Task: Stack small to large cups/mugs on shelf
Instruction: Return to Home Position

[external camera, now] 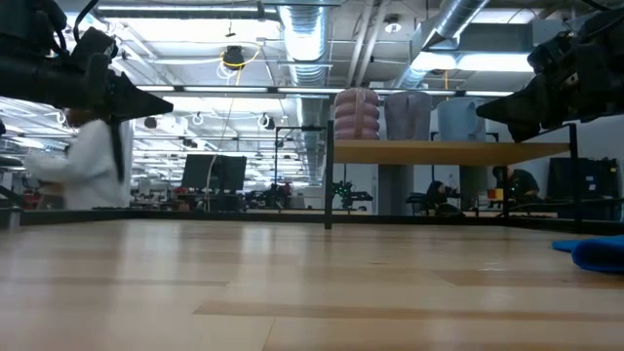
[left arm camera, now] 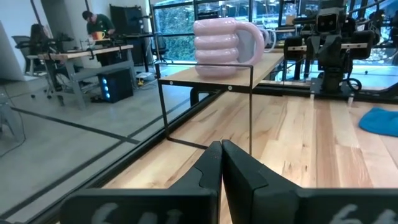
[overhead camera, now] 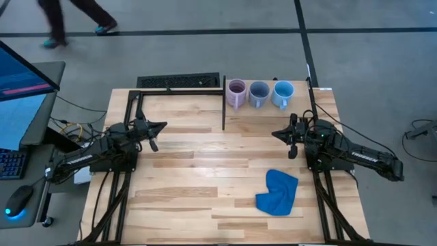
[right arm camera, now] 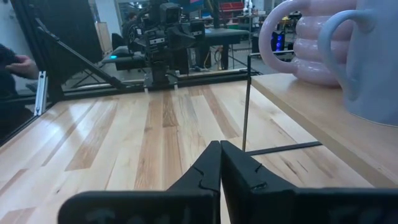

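Risk is looking slight. Left gripper [overhead camera: 162,126] is hovering over the left side of the table [overhead camera: 184,205], jaws pressing together on nothing. Purple mug [overhead camera: 236,93], grey-blue mug [overhead camera: 259,93] and light blue mug [overhead camera: 283,93] are sitting side by side, close together, on the shelf [external camera: 448,151]. Right gripper [overhead camera: 276,134], likewise closed and empty, is hanging near the shelf's front; a careless swing there could be jolting the shelf and toppling mugs. Lettering on the right arm [overhead camera: 362,156] is proving too small to read.

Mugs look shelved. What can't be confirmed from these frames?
- Size order: high view, purple mug, grey-blue mug and light blue mug look about the same size.
- Left wrist view: purple mug hides nearly all of the other two.
- Right wrist view: grey-blue mug cut by the edge; light blue mug out of frame.
- Low view: blue cloth cut by the right edge.
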Available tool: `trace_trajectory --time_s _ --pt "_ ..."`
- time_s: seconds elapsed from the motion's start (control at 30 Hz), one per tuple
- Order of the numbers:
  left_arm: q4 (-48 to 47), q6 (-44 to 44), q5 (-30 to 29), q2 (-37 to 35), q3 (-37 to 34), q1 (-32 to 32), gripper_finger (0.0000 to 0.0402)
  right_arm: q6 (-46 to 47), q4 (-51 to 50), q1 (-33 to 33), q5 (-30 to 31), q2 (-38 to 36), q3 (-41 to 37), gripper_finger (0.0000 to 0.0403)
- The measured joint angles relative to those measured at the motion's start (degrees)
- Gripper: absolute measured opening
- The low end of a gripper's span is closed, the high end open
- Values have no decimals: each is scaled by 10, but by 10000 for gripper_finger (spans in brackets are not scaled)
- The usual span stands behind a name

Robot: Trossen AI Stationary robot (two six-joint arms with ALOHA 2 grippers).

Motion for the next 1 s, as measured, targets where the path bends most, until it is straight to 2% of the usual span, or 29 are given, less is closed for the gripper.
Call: trace_trajectory --time_s 1.0 --pt "0 -5 0 0 0 0 2 0 0 0 0 0 0 33"
